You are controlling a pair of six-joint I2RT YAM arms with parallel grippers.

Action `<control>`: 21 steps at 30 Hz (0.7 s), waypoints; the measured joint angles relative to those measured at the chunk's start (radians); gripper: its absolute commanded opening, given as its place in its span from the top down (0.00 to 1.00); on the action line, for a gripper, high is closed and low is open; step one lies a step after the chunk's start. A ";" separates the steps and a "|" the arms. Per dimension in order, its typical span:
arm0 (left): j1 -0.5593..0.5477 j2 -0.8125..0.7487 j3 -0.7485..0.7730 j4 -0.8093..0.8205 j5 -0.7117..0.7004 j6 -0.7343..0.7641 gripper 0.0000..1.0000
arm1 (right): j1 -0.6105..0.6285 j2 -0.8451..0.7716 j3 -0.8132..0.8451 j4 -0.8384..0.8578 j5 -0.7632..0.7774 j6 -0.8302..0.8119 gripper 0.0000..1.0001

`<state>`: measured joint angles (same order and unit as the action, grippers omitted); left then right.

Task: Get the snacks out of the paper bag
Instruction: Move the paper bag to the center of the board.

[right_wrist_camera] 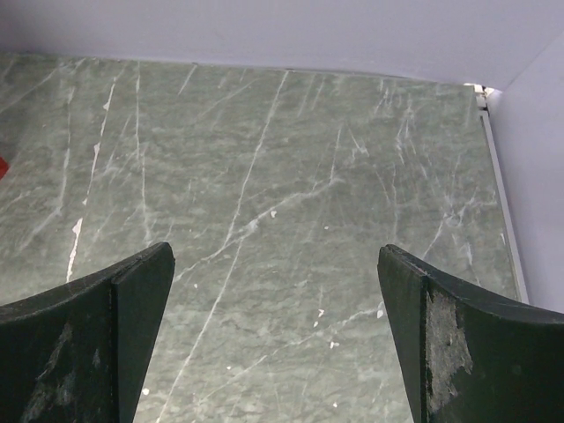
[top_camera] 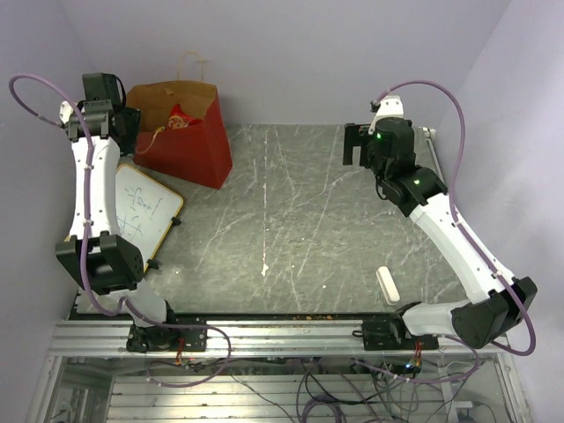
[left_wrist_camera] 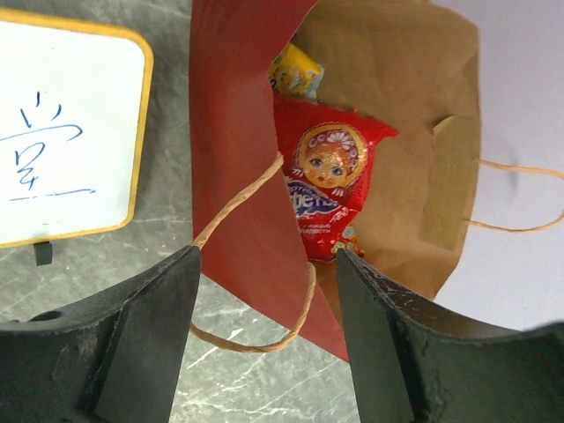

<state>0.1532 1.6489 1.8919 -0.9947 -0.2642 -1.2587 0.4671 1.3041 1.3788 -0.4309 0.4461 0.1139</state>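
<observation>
**A:** Start at the left. What's there?

**B:** In the overhead view the left gripper sits in the upper left, right at the mouth of the paper bag. Below it lies a yellow-framed whiteboard with blue scribbles.

**A:** And the bag itself?

**B:** It is red outside and plain brown inside, with thin tan loop handles. It sits at the upper left corner of the table, mouth open.

**A:** The snacks?

**B:** They are inside the bag. The left wrist view shows a large red packet, crinkly, with a doll's face in a round frame and a blue logo under it. Just above it in the frame, a yellow wrapper pokes out.

**A:** Is that gripper holding anything?

**B:** No. Its jaws stand fairly wide, and the bag's near red wall and one handle show in the gap. I can't tell whether the fingertips touch the paper.

**A:** What's hidden?

**B:** The red wall covers the packet's left side and part of the yellow wrapper. The bottom of the bag is out of sight. The packet's small print is too fine to read.

**A:** Further right?

**B:** A small white block lies at the lower right of the table, well apart from the bag. The right gripper hangs at the upper right, jaws spread wide and holding nothing. Its wrist view shows grey veined table beneath.
</observation>
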 measured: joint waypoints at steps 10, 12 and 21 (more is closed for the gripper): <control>0.002 -0.011 -0.072 -0.011 0.027 -0.011 0.24 | 0.000 -0.001 -0.009 0.023 -0.006 -0.001 0.00; 0.005 -0.029 -0.074 -0.012 0.018 0.004 0.23 | 0.000 -0.001 -0.018 0.022 -0.012 0.000 0.00; 0.069 -0.154 -0.079 -0.001 -0.025 0.073 0.20 | 0.001 0.000 -0.026 0.023 -0.027 0.004 0.00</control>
<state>0.2222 1.4952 1.8133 -0.9958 -0.2890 -1.1854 0.4679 1.3037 1.3533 -0.4084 0.4187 0.1177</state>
